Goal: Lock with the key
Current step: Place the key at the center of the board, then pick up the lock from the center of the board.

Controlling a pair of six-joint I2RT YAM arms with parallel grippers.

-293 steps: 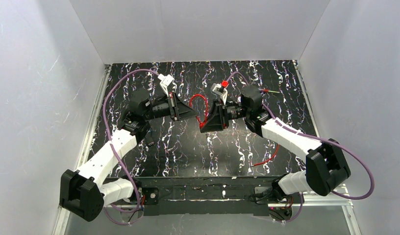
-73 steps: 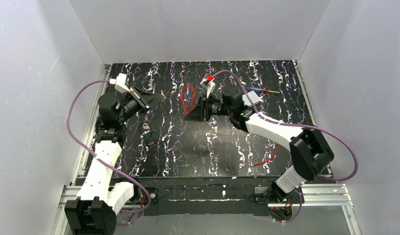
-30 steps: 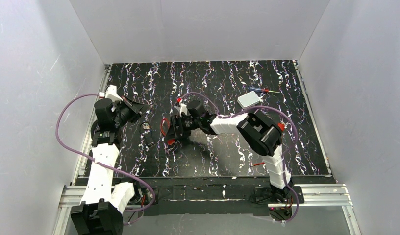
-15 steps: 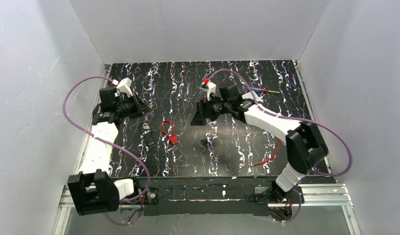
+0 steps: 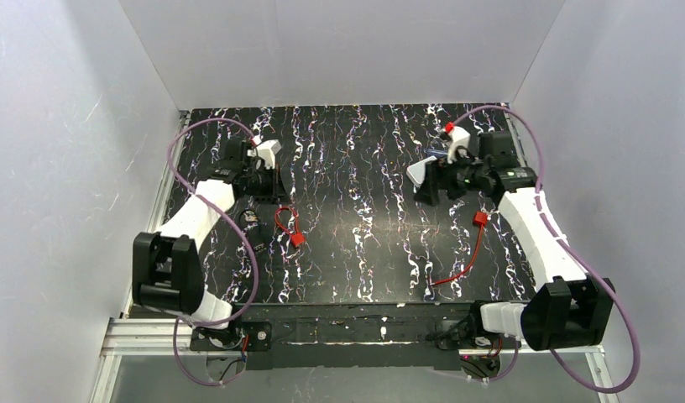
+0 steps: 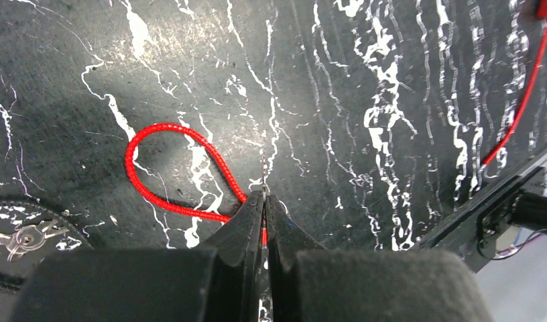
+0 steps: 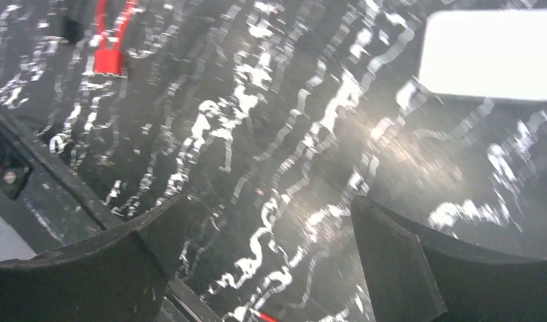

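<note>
Cable lock [image 5: 295, 238] L-centre on table [image 5: 364, 252], keys [image 5: 250, 217] just L of it, wire [image 5: 473, 254] well R.

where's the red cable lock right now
In the top view the red cable-loop lock lies on the black marbled table, left of centre, just on the near side of the shut left gripper and right of the silver keys.

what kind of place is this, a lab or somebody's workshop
Probably a lab robot test cell: plain white walls box in a black marbled table, and the left arm and right arm are bolted to a metal rail at its near edge.
</note>
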